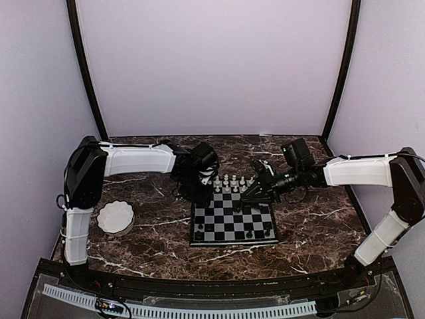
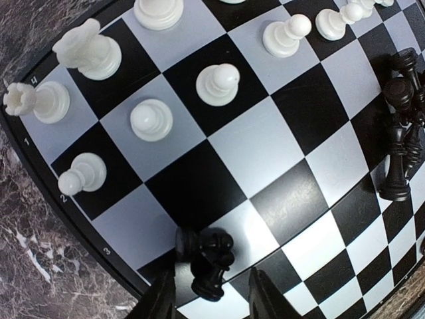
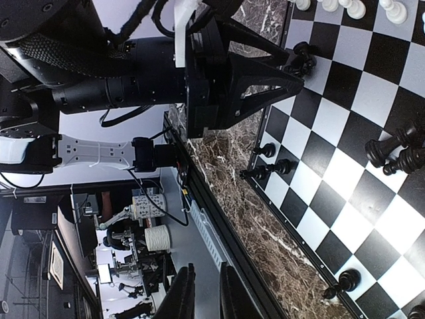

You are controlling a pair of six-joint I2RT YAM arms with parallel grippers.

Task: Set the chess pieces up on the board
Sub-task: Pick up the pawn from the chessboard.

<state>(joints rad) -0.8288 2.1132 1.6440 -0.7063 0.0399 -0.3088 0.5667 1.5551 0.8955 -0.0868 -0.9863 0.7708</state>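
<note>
While left gripper (image 2: 211,286), right gripper (image 3: 207,276) overhang one board (image 1: 229,226) — one bowl (image 1: 101,214) sits apart.

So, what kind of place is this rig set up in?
Probably a robotics lab test cell: plain pale walls and black posts box in the marble-look tabletop, and the right wrist view shows cluttered equipment benches beyond it.

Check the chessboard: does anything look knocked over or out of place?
Yes. A black piece lies tipped on its side near the edge of the board, just ahead of the left gripper. Farther across, a cluster of black pieces is bunched together instead of standing one per square.
</note>
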